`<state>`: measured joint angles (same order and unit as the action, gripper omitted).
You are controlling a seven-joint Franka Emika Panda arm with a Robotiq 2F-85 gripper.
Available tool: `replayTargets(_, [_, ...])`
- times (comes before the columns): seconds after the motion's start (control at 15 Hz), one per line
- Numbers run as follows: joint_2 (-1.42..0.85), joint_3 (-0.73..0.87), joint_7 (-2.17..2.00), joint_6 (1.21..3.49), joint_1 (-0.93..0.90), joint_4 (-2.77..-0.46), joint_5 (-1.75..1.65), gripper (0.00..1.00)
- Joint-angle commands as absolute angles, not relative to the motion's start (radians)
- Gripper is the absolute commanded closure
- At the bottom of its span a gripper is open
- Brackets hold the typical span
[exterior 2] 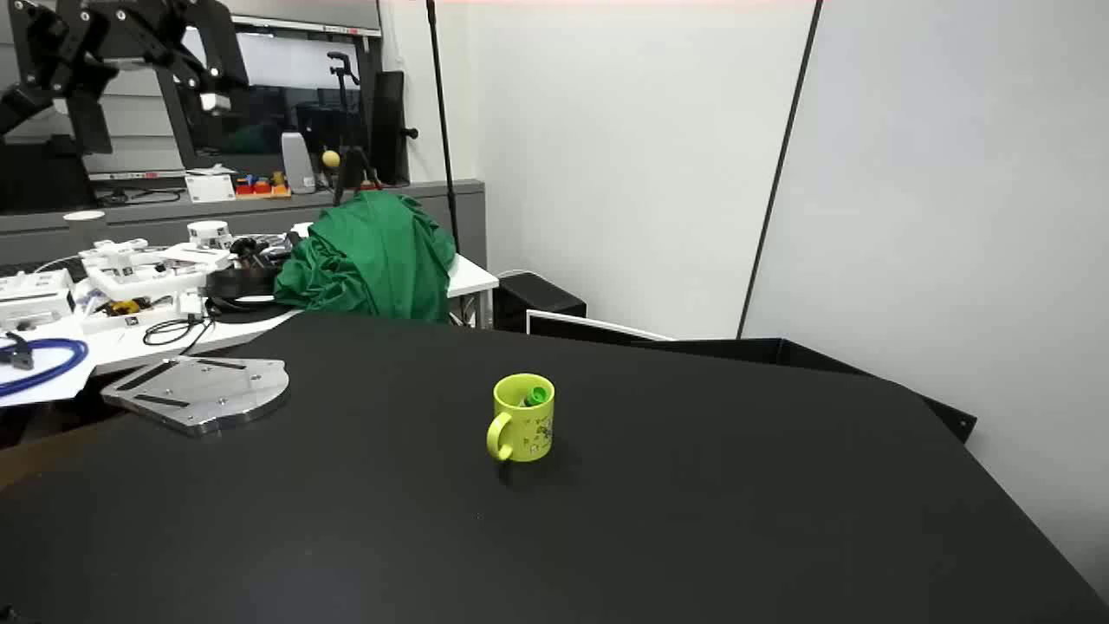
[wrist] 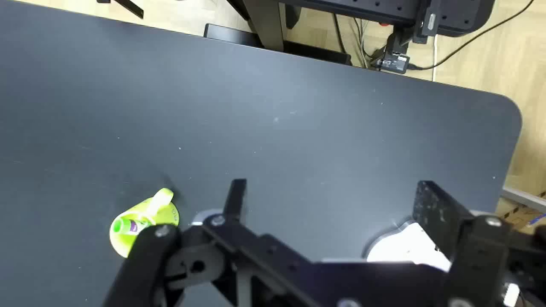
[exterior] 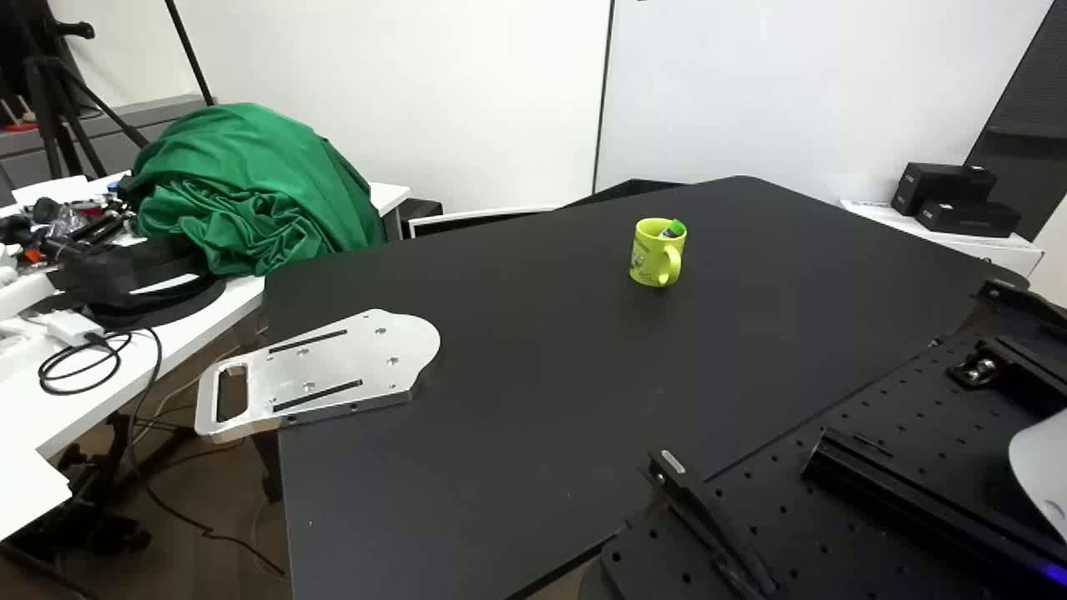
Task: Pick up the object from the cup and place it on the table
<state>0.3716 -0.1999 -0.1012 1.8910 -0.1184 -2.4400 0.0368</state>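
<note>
The lime-green cup stands upright on the black table [exterior: 533, 350] in both exterior views [exterior: 646, 260] [exterior 2: 528, 433]. It also shows at the lower left of the wrist view [wrist: 169, 214]. The object, a small stick with a green end and a white and purple body [wrist: 133, 226], leans inside the cup. Its green end shows at the rim in both exterior views [exterior: 675, 227] [exterior 2: 537, 396]; its lower part is hidden. My gripper [wrist: 332, 184] is open and empty, high above the table. It also shows at the top left of an exterior view [exterior 2: 163, 117], away from the cup.
A silver metal plate [exterior: 350, 354] lies over the table's edge; it shows below my right finger in the wrist view [wrist: 405, 247]. A green cloth heap [exterior: 250, 183] and cluttered white bench [exterior: 192, 325] stand beside the table. A black perforated base [exterior: 884, 425] adjoins its edge.
</note>
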Motion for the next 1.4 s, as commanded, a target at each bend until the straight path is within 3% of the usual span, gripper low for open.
replayTargets(0.0, [0.370, -0.189, -0.105, 1.891, -0.131, -2.439, 0.033, 0.00])
replayTargets(0.6, [0.371, -0.189, -0.105, 1.892, -0.131, -2.439, 0.033, 0.00])
replayTargets(1.33, [-0.083, -0.051, 0.248, 1.796, -0.048, -2.038, -0.102, 0.00])
